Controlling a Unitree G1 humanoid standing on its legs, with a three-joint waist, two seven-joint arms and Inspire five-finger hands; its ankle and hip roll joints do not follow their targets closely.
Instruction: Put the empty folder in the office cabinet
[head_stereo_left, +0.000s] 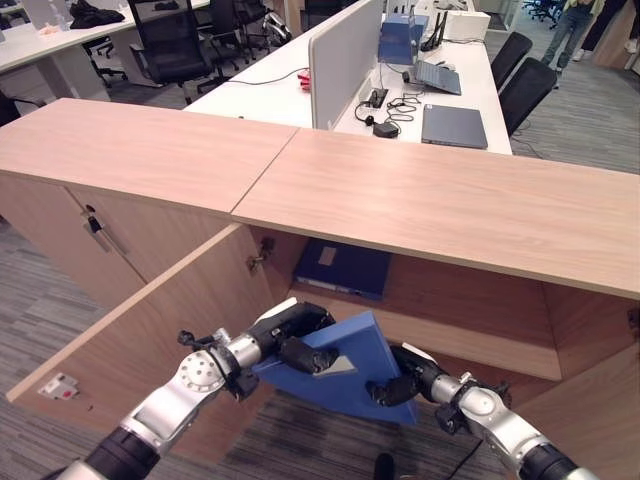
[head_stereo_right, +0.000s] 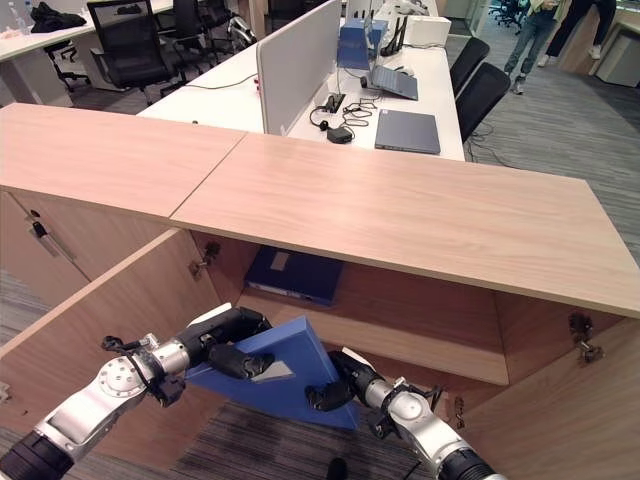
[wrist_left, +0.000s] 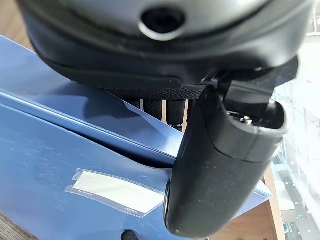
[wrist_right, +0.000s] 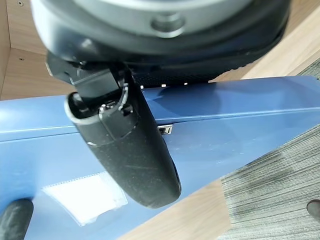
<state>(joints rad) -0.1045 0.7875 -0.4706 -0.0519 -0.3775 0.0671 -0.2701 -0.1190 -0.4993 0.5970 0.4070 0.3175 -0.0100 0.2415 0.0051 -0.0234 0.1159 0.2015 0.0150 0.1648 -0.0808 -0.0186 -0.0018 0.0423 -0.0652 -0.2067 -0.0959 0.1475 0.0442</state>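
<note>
Gripping blue folder (head_stereo_left: 345, 375) (clear label pocket on cover): left hand (head_stereo_left: 290, 335), right hand (head_stereo_left: 400, 385), fingers curled round edges.

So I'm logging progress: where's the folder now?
The folder is held between left hand and right hand, just outside the open cabinet, low centre in the eye views.

Bright blue folder (head_stereo_left: 345, 375) with a pale clear label pocket; a darker navy binder (head_stereo_left: 343, 266) on the shelf; light oak-grain cabinet (head_stereo_left: 420, 200); grey streaked carpet (head_stereo_left: 40, 310); both hands black.
</note>
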